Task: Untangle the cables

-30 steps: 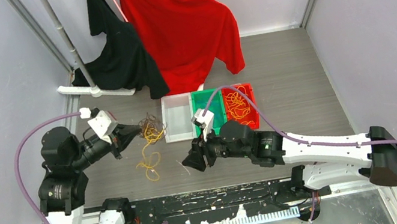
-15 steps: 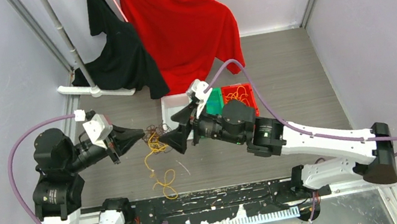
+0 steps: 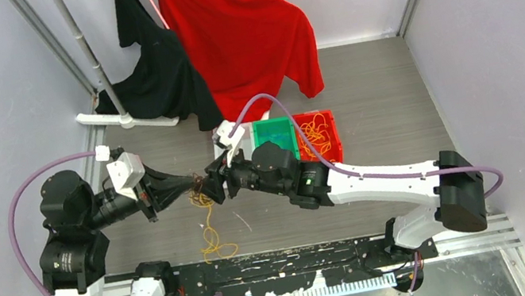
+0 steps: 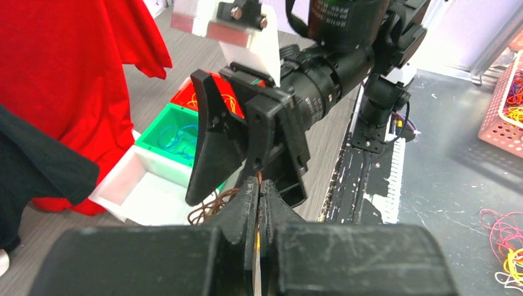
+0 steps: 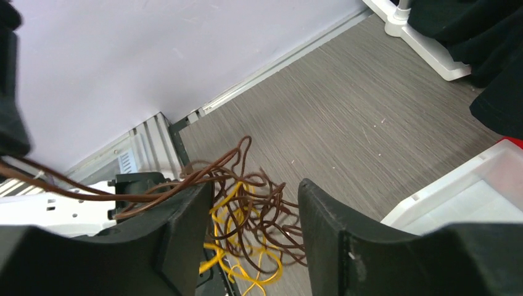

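1. Above the surface (image 3: 383, 120), the cables (image 3: 207, 205) are seen as a brown and yellow tangle hung between the left gripper (image 3: 195, 182) and the right gripper (image 3: 214, 179), with a yellow strand trailing down.
2. At the left wrist, the left gripper (image 4: 259, 194) is pressed closed on brown strands.
3. At the right wrist, the right gripper (image 5: 253, 234) is held apart around the tangle, unclamped.

White, green and red plastic bins (image 3: 275, 122) block beyond the right end effector (image 3: 210, 181); the nearer grey counter (image 3: 280, 221) holds loose cables.
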`<state>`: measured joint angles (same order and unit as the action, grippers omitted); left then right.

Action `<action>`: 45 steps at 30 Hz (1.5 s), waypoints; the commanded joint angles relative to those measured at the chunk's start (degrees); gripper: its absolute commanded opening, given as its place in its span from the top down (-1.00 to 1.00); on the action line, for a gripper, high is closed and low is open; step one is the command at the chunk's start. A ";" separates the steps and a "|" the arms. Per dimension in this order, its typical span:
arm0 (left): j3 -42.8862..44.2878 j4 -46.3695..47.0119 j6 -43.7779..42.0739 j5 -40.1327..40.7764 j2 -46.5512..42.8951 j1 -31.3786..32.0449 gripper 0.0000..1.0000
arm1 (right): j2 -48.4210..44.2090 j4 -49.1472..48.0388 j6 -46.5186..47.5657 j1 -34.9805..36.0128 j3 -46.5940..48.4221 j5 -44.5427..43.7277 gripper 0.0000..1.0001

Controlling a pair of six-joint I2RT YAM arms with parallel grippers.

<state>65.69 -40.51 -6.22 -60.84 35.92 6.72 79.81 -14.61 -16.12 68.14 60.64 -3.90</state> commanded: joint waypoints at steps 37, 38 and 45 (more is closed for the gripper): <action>14.99 38.00 -10.87 53.22 4.33 -0.13 1.00 | 1.58 -15.56 -10.60 2.82 -30.07 -10.39 0.06; 14.84 39.68 -11.01 55.24 4.50 -0.13 1.00 | 1.84 -15.69 -10.94 2.94 -30.57 -10.42 0.05; 16.46 27.09 -6.51 39.83 4.15 -0.15 1.00 | -3.91 -12.01 -7.95 3.32 -26.83 -11.28 -0.28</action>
<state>81.06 -9.72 -15.40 -11.46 40.58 6.72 81.91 -27.22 -26.24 71.00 29.39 -13.21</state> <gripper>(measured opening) 0.007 0.561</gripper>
